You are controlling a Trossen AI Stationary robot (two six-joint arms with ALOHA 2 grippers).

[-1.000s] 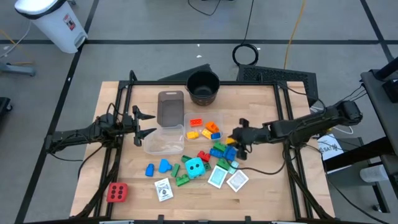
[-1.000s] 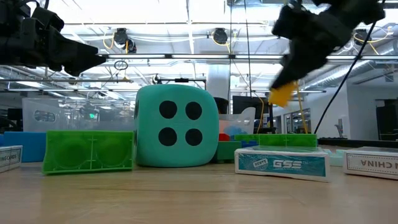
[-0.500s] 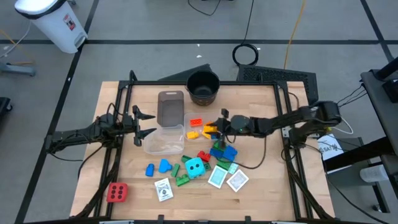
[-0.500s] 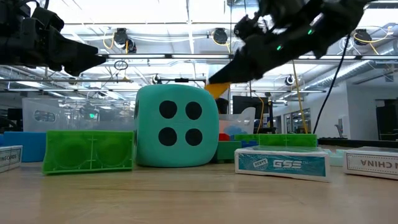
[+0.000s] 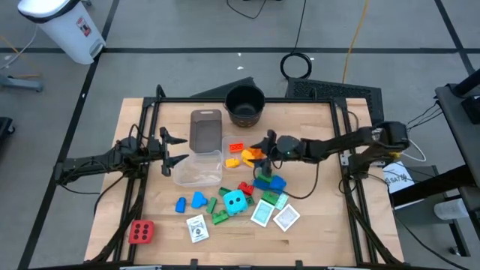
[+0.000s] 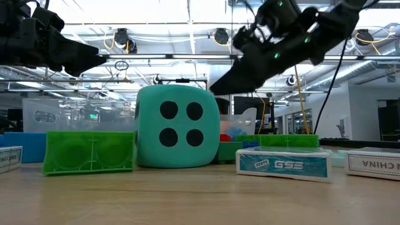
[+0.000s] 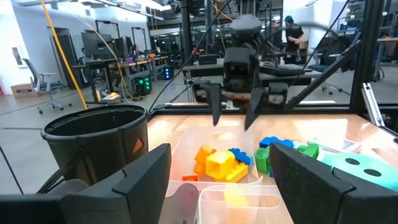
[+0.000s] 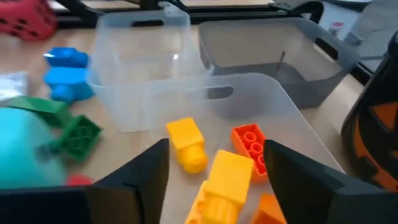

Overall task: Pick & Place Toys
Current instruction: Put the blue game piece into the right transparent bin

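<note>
Right gripper (image 5: 264,145): reaches in over the clear tub (image 5: 259,166) at the table's middle, fingers spread and holding nothing; judged to be placed there because this tub is where the toys are being gathered

Yellow block (image 8: 227,176): lies inside that tub, directly below the spread fingers, among other yellow and orange blocks (image 8: 250,144)

Left gripper (image 5: 171,148): waits at the table's left side beside a second clear tub (image 5: 198,170), fingers spread, nothing between them; it faces the tubs, so it looks parked rather than working

Grey tub (image 5: 205,129): behind the second clear tub, contents not distinguishable

Black pot (image 5: 245,104): at the far edge of the table

Toys not yet gathered: cyan dotted cube (image 5: 235,202) near the front centre, with green (image 5: 220,217), red (image 5: 245,187) and blue blocks (image 5: 193,201) close around it; cards (image 5: 196,228) lie flat toward the front edge; red dotted cube (image 5: 141,232) sits well apart at the front left corner

Task judged partly done, most toys remaining on the table
</note>
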